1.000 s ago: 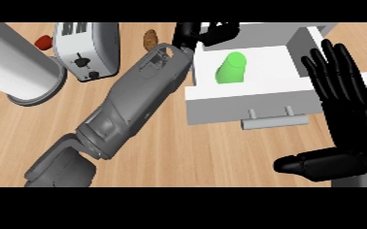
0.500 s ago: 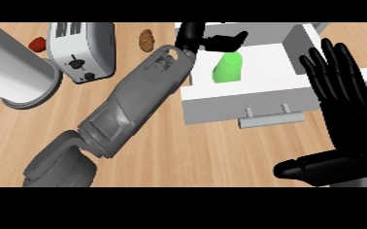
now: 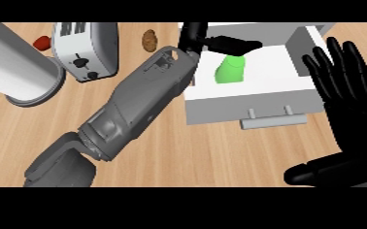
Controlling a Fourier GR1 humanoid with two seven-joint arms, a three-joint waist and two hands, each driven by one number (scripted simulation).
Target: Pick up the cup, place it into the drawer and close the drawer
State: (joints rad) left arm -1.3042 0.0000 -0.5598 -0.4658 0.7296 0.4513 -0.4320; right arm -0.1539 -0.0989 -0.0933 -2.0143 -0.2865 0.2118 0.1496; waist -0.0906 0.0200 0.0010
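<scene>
Your green cup (image 3: 231,70) is lying inside the open drawer (image 3: 251,104), toward its left half, resting on the white floor of the box. Your left hand (image 3: 215,41) hangs over the drawer's far left corner, fingers stretched out toward the right just above the cup's far end; from here they look parted and not wrapped round the cup, though whether a fingertip touches it is hard to say. Your right hand (image 3: 344,85) stands flat and spread at the right edge, resting, fingers up.

So the placing looks done, and the step in hand is getting clear and closing up. Lift that left hand straight up and out before anything else, so you don't drag the cup with you or catch the drawer's wall. Then come round to the near side, where the grey handle (image 3: 272,121) sits on the drawer front, and push squarely on the middle of the front panel, away from you. Push off-centre and the drawer may skew. Mind the forearm too: it lies across the drawer's left rim, with the toaster (image 3: 86,48) and grey cylinder (image 3: 25,80) off to the left.
</scene>
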